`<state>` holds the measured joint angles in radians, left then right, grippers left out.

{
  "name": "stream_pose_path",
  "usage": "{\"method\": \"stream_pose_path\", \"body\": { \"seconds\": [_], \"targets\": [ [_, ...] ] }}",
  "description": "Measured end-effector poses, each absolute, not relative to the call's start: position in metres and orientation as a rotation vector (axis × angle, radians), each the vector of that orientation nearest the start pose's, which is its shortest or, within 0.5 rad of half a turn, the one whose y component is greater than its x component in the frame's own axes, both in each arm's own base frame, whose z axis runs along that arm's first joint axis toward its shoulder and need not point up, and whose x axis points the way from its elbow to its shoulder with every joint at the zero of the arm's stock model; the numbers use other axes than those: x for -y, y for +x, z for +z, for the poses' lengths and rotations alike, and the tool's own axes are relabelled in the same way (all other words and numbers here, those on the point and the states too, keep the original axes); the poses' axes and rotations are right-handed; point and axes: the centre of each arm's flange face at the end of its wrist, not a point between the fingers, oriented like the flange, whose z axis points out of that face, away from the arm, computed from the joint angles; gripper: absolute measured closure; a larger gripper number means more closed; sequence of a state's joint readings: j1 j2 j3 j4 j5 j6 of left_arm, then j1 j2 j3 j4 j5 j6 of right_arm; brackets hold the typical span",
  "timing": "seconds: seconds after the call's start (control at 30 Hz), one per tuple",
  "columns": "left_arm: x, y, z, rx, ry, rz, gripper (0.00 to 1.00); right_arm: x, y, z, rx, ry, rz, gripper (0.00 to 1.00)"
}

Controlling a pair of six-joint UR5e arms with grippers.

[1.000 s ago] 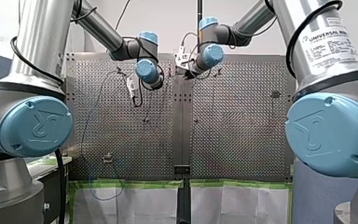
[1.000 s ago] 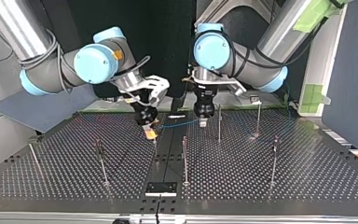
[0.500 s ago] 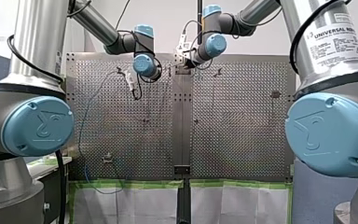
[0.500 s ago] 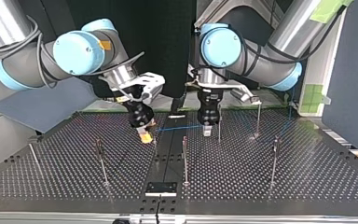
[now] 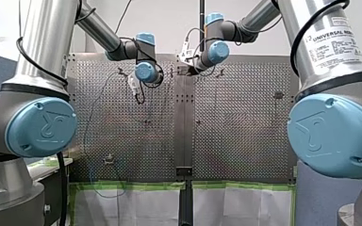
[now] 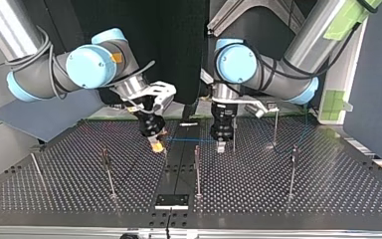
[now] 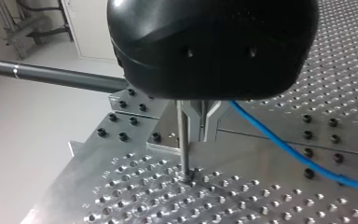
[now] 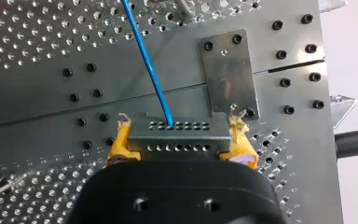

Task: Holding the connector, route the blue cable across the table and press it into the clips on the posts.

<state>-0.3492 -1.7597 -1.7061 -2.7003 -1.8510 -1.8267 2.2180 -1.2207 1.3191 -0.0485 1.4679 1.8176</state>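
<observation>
1. The connector (image 8: 177, 137) sits clamped between my right gripper's (image 8: 179, 148) yellow pads (image 8: 117, 145), just left of centre in the top view. The blue cable (image 8: 148, 58) leaves it toward my left gripper (image 6: 221, 144).
2. Since half a second ago my left gripper has dropped, so the span between them now runs level, likely readying the press-in.
3. The top view shows a post (image 7: 182, 144) just beside that gripper; whether it is open or closed I cannot tell.

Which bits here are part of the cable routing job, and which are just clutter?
Job: blue cable; connector, clamped in my right gripper; posts; my left gripper beside the cable.
Not in use: metal plate bolted to the table; green tape; dark rod.
</observation>
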Motion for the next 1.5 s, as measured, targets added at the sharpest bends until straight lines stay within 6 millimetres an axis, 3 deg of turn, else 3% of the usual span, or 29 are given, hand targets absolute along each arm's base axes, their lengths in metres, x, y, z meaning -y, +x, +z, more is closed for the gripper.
{"method": "stream_pose_path", "body": {
  "seconds": [0.3,0.6,0.97,1.3,1.37,1.4,1.43,1.47,1.5],
  "targets": [
    [0.285,0.497,0.372,-1.432,-0.169,-0.31,1.0,0.426,0.491,0.43,-1.309,-2.217,-2.417,1.0],
    [0.28,0.518,0.386,-1.41,-0.168,-0.351,1.0,0.44,0.483,0.426,-1.347,-2.21,-2.416,1.0],
    [0.289,0.553,0.376,-1.433,-0.156,-0.369,1.0,0.461,0.474,0.413,-1.389,-2.208,-2.397,1.0],
    [0.289,0.577,0.351,-1.466,-0.16,-0.355,1.0,0.478,0.463,0.42,-1.414,-2.177,-2.426,1.0],
    [0.289,0.578,0.35,-1.47,-0.16,-0.354,0.82,0.479,0.462,0.421,-1.416,-2.176,-2.428,1.0],
    [0.289,0.578,0.349,-1.472,-0.16,-0.353,0.82,0.48,0.462,0.421,-1.416,-2.176,-2.428,1.0],
    [0.289,0.577,0.349,-1.474,-0.159,-0.353,0.74,0.48,0.462,0.42,-1.416,-2.176,-2.428,1.0],
    [0.289,0.577,0.348,-1.478,-0.158,-0.352,0.59,0.48,0.462,0.42,-1.417,-2.177,-2.428,1.0],
    [0.29,0.576,0.348,-1.482,-0.157,-0.351,0.59,0.48,0.462,0.42,-1.416,-2.177,-2.428,1.0]
  ]
}}
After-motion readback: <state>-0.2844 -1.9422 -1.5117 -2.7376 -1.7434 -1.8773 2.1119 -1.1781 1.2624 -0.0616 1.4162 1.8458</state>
